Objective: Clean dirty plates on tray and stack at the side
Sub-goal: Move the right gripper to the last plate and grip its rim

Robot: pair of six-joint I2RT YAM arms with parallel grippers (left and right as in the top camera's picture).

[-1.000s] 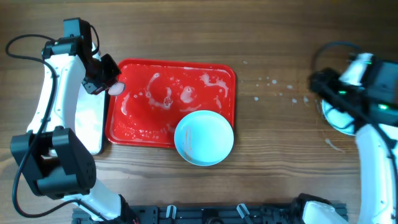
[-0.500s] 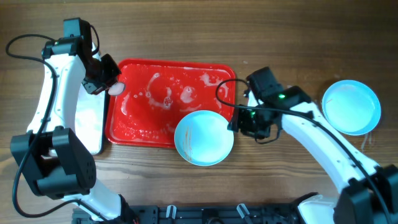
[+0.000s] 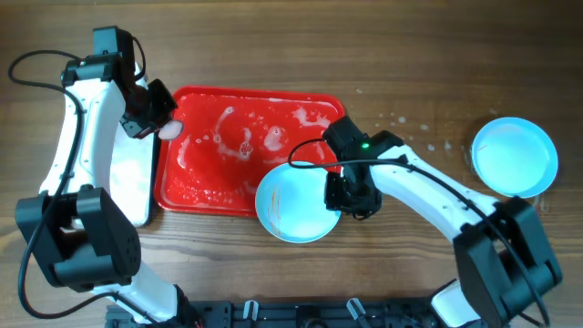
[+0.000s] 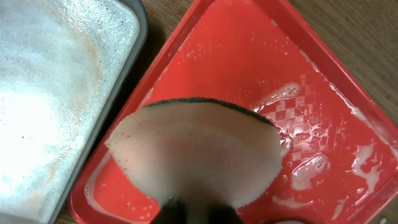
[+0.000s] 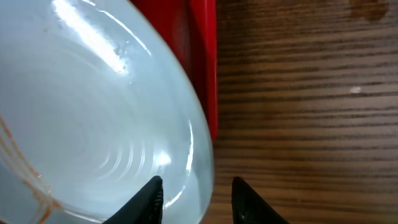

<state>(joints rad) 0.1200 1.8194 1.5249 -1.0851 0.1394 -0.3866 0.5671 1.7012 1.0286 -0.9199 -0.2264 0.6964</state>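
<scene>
Two pale aqua round plastic plates with raised rims are in view. The smeared plate [image 3: 296,205] sits face up, overhanging the corner of the large red rectangular plastic tray [image 3: 264,91] nearest the right gripper [image 3: 349,199]. Thin reddish-brown streaks cross its wet, glossy bowl in the right wrist view. Its rim lies between that gripper's black fingers [image 5: 153,198], which stand apart; whether either touches it I cannot tell. Ahead of the jaws runs the tray's raised lip, with bare wooden table [image 5: 298,93] on their outer side. The second plate [image 3: 515,157] rests face up on the table, well apart from the jaws. The tray's long axis runs left to right in the overhead view, and white suds [image 3: 232,137] streak its floor. The left gripper [image 4: 193,211] is clamped on a pale half-round sponge with a dark scouring edge [image 4: 199,155], held over the tray's corner. Just beside those jaws is a silvery metal pan with a black rim [image 4: 56,81].
</scene>
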